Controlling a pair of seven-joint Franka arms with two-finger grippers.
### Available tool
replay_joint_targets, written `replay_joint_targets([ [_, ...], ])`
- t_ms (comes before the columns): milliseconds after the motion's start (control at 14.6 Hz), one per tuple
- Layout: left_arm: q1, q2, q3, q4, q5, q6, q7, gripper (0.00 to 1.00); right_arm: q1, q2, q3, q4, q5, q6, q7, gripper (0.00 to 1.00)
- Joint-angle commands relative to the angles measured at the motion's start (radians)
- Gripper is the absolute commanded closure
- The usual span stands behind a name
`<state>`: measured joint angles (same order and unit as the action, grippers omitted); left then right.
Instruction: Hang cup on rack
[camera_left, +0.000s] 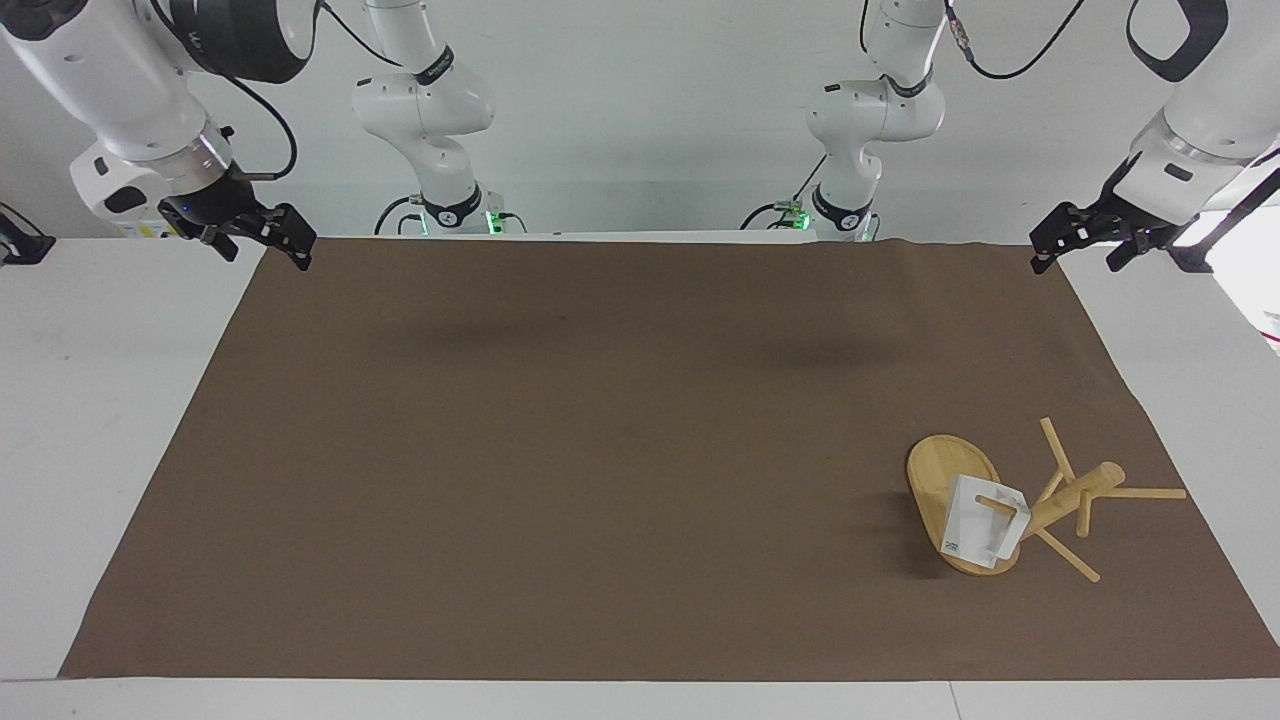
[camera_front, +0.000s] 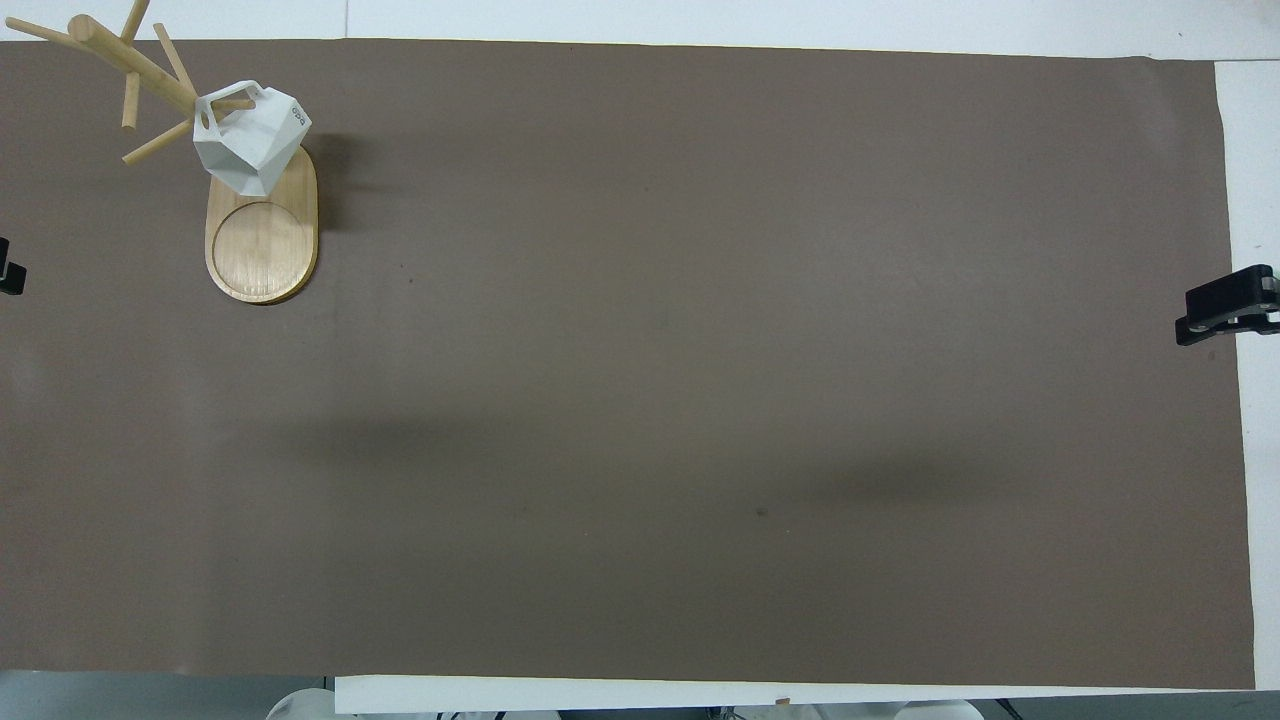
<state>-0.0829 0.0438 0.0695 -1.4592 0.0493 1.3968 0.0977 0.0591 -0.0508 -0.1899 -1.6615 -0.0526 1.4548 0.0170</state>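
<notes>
As we read the facing view from left to right, we meet first the right gripper (camera_left: 272, 236), empty, its fingers spread, hanging over the brown mat's (camera_left: 560, 450) corner at the right arm's end, well apart from the rack (camera_left: 1040, 505); we judge that this arm waits there to keep the working area free. Next comes the rack itself, standing on the mat toward the left arm's end, its oval base (camera_left: 940, 480) flat on the cloth and its post (camera_left: 1075, 495) carrying thin pegs (camera_left: 1140, 492). On one peg low on that post hangs the cup (camera_left: 978, 520), the peg passing through its handle and the white faceted body resting over the base; no gripper touches it, so we judge the hanging done. Last, the left gripper (camera_left: 1085, 237) is up over the mat's edge, well clear of the rack, its fingers apart and holding nothing, a posture we read as release and retreat.
</notes>
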Motion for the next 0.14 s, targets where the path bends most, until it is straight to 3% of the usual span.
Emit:
replay_joint_targets([
  [0, 0.012, -0.002, -0.008, 0.006, -0.011, -0.013, 0.001, 0.01, -0.004, -0.02, 0.006, -0.023, -0.01, 0.007, 0.012, 0.0],
  [69, 0.012, -0.002, -0.008, 0.006, -0.009, -0.013, -0.001, 0.01, -0.004, -0.02, 0.006, -0.023, -0.01, 0.007, 0.012, 0.0],
])
